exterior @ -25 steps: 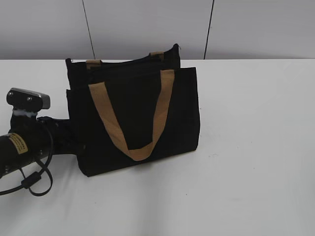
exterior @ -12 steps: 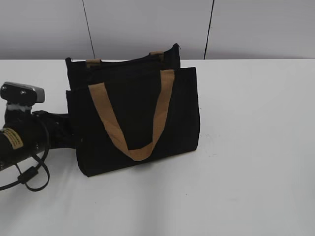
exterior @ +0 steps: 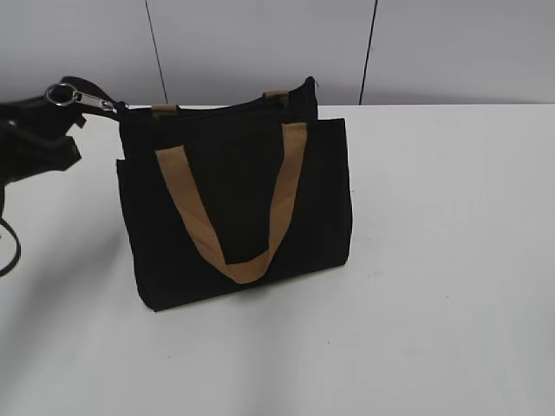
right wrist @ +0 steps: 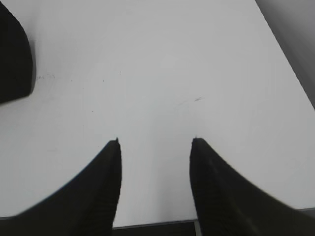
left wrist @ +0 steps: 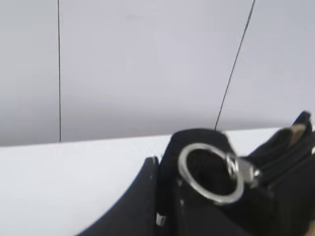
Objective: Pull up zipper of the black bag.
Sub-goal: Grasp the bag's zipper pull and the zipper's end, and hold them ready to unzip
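My left pincer (exterior: 39,130) sits at the black bag's (exterior: 238,204) zipper (exterior: 82,97) ring, though I cannot tell whether it's gripping it; my right pincer (right wrist: 155,142) is spread, empty.

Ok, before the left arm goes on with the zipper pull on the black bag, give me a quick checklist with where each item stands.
1. Black bag upright on the table: ok.
2. Zipper pull ring in view at the bag's left top corner: ok.
3. Left gripper at the ring: ok.
4. Left gripper shut on the ring: cannot tell.
5. Right gripper open, holding nothing: ok.
6. Right gripper steadying the bag: not ok, it's over bare table.
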